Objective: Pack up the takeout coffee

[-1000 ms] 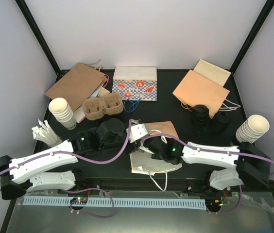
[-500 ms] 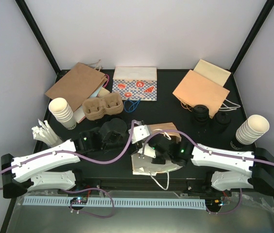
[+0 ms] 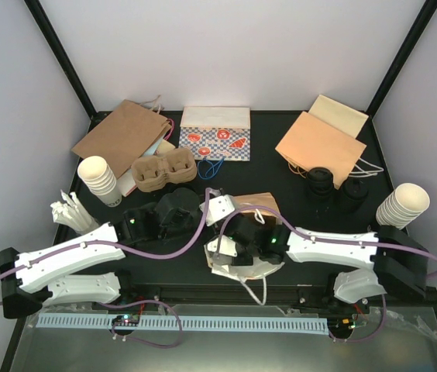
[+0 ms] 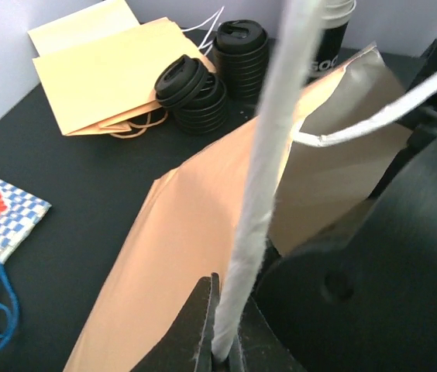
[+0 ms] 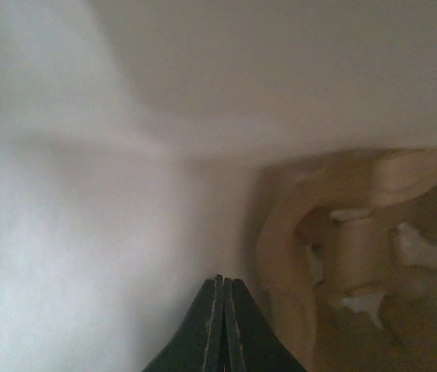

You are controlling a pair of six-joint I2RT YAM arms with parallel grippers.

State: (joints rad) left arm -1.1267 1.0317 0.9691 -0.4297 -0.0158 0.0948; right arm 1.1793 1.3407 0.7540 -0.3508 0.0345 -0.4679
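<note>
Stacks of black takeout coffee lids (image 3: 319, 180) (image 3: 352, 194) stand at the right, next to a tan bag; they show far off in the left wrist view (image 4: 191, 93) (image 4: 242, 50). A brown paper bag (image 3: 265, 203) (image 4: 187, 232) lies opened in the middle. My left gripper (image 3: 205, 208) (image 4: 230, 298) is shut on its white twisted handle (image 4: 261, 194), holding the mouth up. My right gripper (image 3: 235, 246) (image 5: 224, 280) is shut on nothing and reaches inside the bag. A pulp carrier (image 5: 358, 248) lies there to its right.
Another pulp carrier (image 3: 164, 170) sits at back left. Stacks of cream cups (image 3: 98, 178) (image 3: 402, 205) stand at both sides. Flat brown bags (image 3: 122, 136) (image 3: 323, 139), a patterned bag (image 3: 215, 133), a blue loop (image 3: 211, 167) and white sachets (image 3: 71, 211) lie around.
The right gripper has pushed leftward, deeper into the bag's mouth. The left gripper has kept hold of the handle in about the same place.
</note>
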